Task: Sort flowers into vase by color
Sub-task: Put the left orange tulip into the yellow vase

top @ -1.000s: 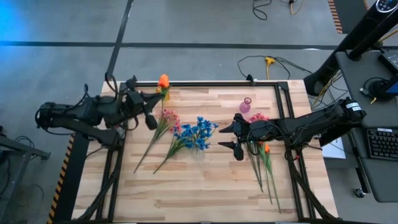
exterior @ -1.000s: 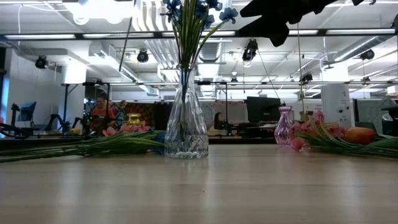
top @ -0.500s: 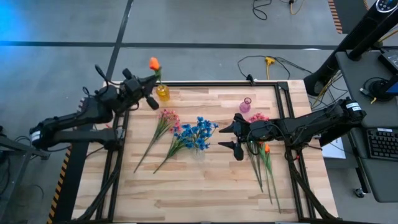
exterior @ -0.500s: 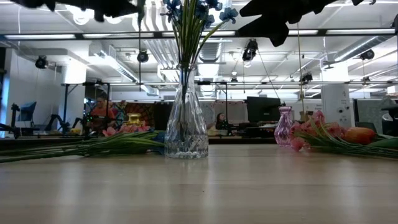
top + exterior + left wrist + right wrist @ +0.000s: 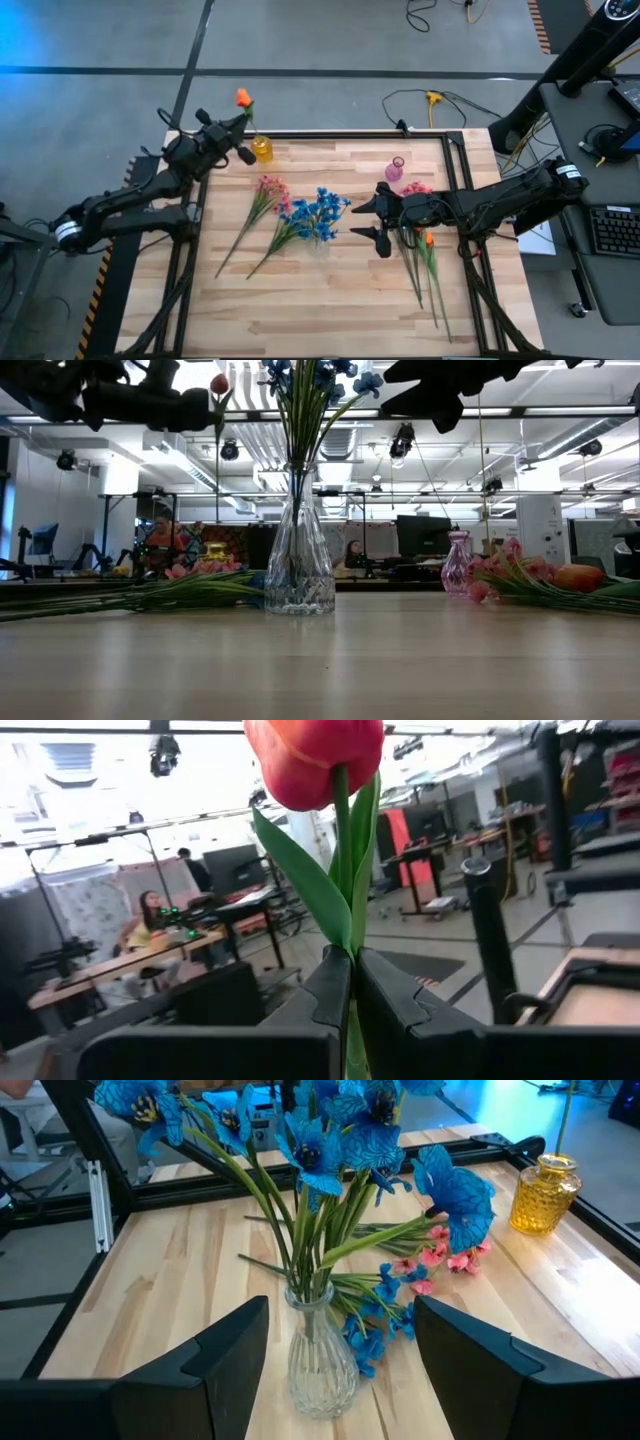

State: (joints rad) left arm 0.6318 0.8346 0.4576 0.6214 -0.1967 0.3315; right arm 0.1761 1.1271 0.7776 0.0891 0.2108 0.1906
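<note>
While my left gripper [image 5: 345, 985] pinches an orange tulip [image 5: 315, 760] above the yellow vase [image 5: 262, 149], my right gripper [image 5: 367, 219] hovers partly open, empty, beside the blue flowers [image 5: 315, 213].

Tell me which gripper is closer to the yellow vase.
Left. The left gripper hangs just beside the yellow vase, holding an orange tulip; the right gripper is across the table.

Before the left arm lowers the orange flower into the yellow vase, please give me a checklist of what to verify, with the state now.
1. Left claw shut on the orange flower: ok.
2. Stem upright in the grip: ok.
3. Flower directly above the yellow vase: cannot tell.
4. Yellow vase upright: ok.
5. Yellow vase empty inside: ok.
6. Right claw away from the yellow vase, open near the clear vase: ok.
</note>
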